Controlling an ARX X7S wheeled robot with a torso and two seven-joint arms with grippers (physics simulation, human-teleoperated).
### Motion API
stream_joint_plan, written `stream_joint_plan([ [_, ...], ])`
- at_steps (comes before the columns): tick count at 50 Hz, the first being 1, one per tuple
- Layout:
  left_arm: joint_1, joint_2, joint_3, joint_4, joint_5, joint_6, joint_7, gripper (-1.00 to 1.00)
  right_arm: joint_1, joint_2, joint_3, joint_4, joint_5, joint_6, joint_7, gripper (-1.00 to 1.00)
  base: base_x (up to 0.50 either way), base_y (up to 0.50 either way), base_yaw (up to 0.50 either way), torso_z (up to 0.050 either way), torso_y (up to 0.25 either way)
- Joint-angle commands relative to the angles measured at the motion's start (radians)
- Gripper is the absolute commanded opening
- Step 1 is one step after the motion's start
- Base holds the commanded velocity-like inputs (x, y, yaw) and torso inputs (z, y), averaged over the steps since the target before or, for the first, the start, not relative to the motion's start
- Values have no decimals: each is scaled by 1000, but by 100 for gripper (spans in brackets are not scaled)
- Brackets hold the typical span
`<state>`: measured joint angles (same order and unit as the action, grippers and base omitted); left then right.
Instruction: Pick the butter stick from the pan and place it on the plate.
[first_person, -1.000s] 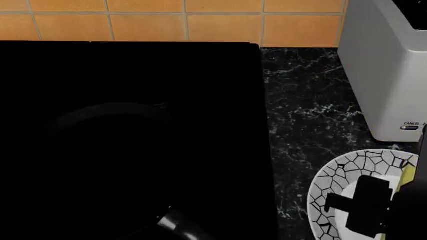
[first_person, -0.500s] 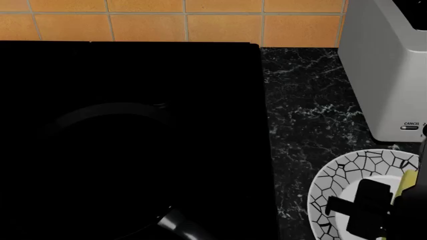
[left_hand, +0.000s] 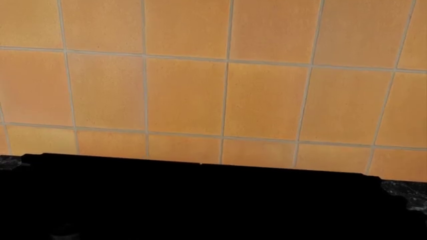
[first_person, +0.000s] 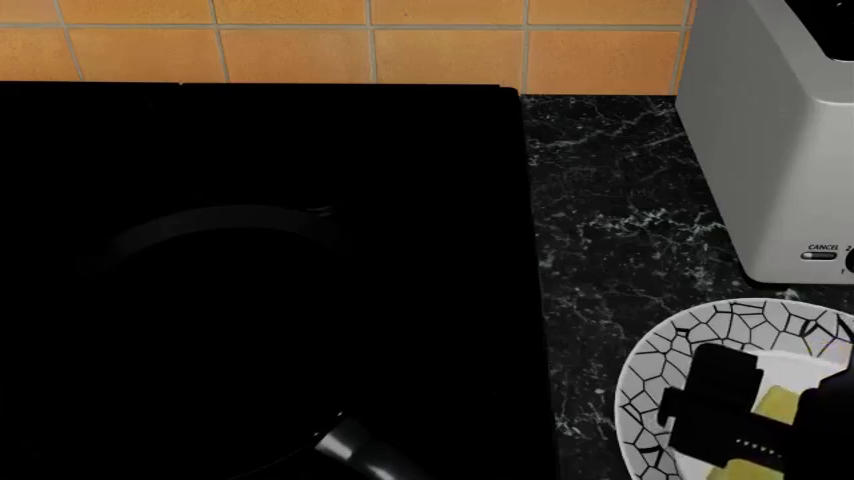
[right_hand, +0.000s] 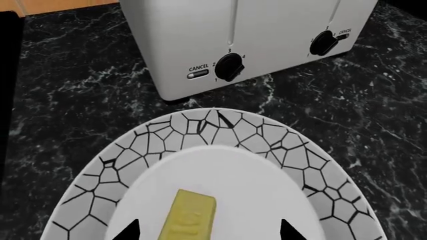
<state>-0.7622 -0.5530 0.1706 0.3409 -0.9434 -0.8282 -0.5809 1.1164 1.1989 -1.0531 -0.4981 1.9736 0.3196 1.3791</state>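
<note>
The left wrist view held only a wall of matte orange tiles (left_hand: 220, 95) with pale grout lines, above the flat black stove top (left_hand: 200, 200). A sliver of speckled black marble table (left_hand: 407, 192) showed at the stove's far corner. The left claw did not show in any view.

In the head view the stove (first_person: 267, 250) was a featureless glossy black slab against the tile wall. The pan (first_person: 220, 225) was a faint round arc barely lighter than the stove, its rounded grey metallic handle (first_person: 360, 450) slanting off the stove's near edge. Beside the stove lay the black marble table (first_person: 601, 230) with thin white veins. A smooth grey boxy toaster (first_person: 767, 140) stood on it, well apart from the pan. Just before the toaster sat the plate (first_person: 667, 360), round, white, its broad rim cracked with black mosaic lines. The right claw (first_person: 747, 425), blocky and black, hung over the plate, and the butter stick (first_person: 777, 403), a pale-yellow bar, showed beside its dark body.

The right wrist view looked down on the plate (right_hand: 200, 135), in front of the toaster's round black knobs (right_hand: 230, 66). The butter stick (right_hand: 187, 217) lay on the plain white centre, a small matte rectangular bar. The two black fingertips (right_hand: 130, 231) stood wide to either side of the bar, touching nothing.
</note>
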Motion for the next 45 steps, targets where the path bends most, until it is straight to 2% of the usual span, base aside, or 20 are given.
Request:
stream_joint_plan([
  [1,6,-3,0,2,-3,2,-1,100,8,8,10,-8,4,-1,1,100,0,0,0,0,0],
  [18,-6,-3,4,9,-10,-4,-6,100,146,17,79,-51,81,55,60,100,0,0,0,0,0],
  [30,-3,-11,-4,23,-21,-8,-14,100,283,-11,125,-83,137,122,113,100,0,0,0,0,0],
  [45,7,-14,-8,29,-23,1,-16,100,371,-36,152,-138,168,141,140,100,0,0,0,0,0],
])
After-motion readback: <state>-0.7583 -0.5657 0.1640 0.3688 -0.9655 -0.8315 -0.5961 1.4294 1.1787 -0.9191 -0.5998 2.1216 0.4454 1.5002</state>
